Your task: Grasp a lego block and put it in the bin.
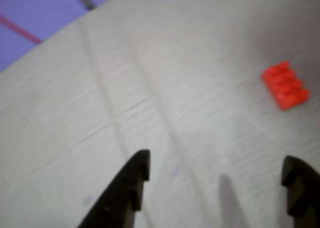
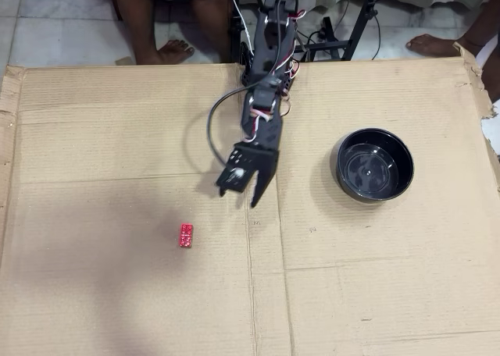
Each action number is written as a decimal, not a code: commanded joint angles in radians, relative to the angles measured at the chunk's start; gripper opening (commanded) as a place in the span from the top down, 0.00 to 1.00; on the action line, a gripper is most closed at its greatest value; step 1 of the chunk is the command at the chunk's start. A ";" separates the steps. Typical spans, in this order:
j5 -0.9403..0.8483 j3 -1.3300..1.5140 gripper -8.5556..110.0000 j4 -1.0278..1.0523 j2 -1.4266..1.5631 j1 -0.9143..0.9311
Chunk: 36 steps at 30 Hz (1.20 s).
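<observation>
The lego block [image 2: 186,235], a tiny red studded brick, lies flat on the cardboard left of centre in the overhead view. In the wrist view the lego block [image 1: 285,85] sits at the right, above and beyond the right fingertip [image 1: 300,180]. My gripper [image 2: 239,192] hangs open above the cardboard, up and to the right of the block, with nothing between its black fingers. In the wrist view the gripper [image 1: 217,170] shows only bare cardboard in its gap. The bin [image 2: 374,165], a glossy black round bowl, stands empty to the right of the arm.
A large cardboard sheet [image 2: 117,137] with fold creases covers the work area. People's bare feet [image 2: 168,53] and stand legs lie beyond its far edge. Cables hang along the arm [image 2: 269,67].
</observation>
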 commanded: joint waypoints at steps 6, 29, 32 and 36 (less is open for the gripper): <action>-0.005 -0.357 0.68 -0.020 -0.267 0.101; -0.003 -0.557 0.68 -0.031 -0.609 0.233; -0.003 -0.555 0.68 -0.031 -0.630 0.247; -0.003 -0.552 0.68 -0.020 -0.647 0.247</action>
